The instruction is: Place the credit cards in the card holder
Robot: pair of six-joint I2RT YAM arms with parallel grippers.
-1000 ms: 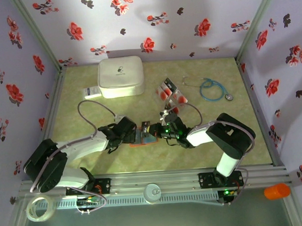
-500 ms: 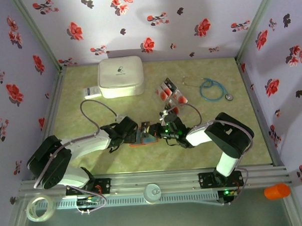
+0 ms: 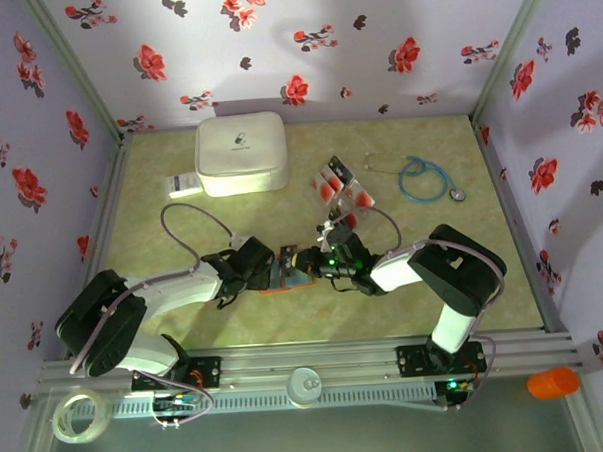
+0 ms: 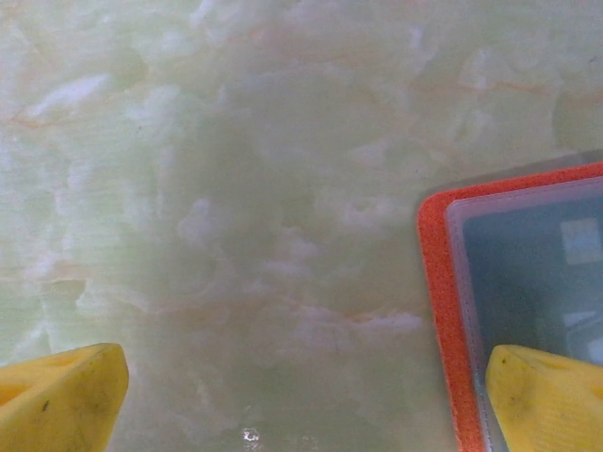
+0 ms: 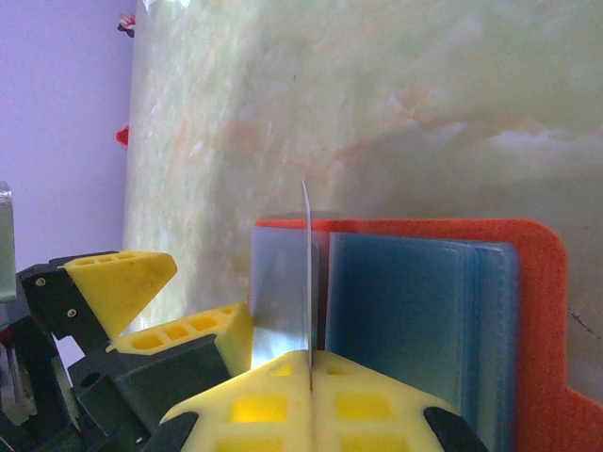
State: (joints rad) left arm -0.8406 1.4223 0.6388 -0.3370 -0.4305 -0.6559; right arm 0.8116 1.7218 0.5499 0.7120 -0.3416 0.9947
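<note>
- table (image 3: 185, 311): green marbled top. the work sits mid-table, where both arms reach. wrist cams crop it to a small patch.
- left gripper (image 4: 306, 405): jaws spread wide, mostly bare table between them, plus the holder's edge. its right fingertip (image 4: 551, 395) is over the corner of the card holder, the other is off to the side over the table. prob. there to steady the holder while the other arm feeds it. can't tell if that tip presses down or just hovers.
- right gripper (image 5: 311, 377): jaws pinched tight on one credit card, pointing at the left gripper across the holder. looks like the inserting arm.
- card holder (image 5: 537, 311): lies flat and open just ahead of the right gripper's tips, orange-red rim round bluish clear pockets, pockets facing up so a card can go in. in the top view both grippers cover most of it. no. of pockets and whether any is filled: can't tell.
- held card (image 5: 307, 273): sticks out ahead of the right fingertips, far end at the seam between the pale flap and the blue pockets, so prob. lined up w/ a slot. seen edge-on as a thin line, so the face is unreadable, the tilt is hard to judge, and it's unclear if the edge is in the slot yet.
- loose credit cards (image 3: 342, 187): small cluster beyond the right gripper, well apart from the holder, not yet stowed. they overlap and blur, so the count is unclear.
</note>
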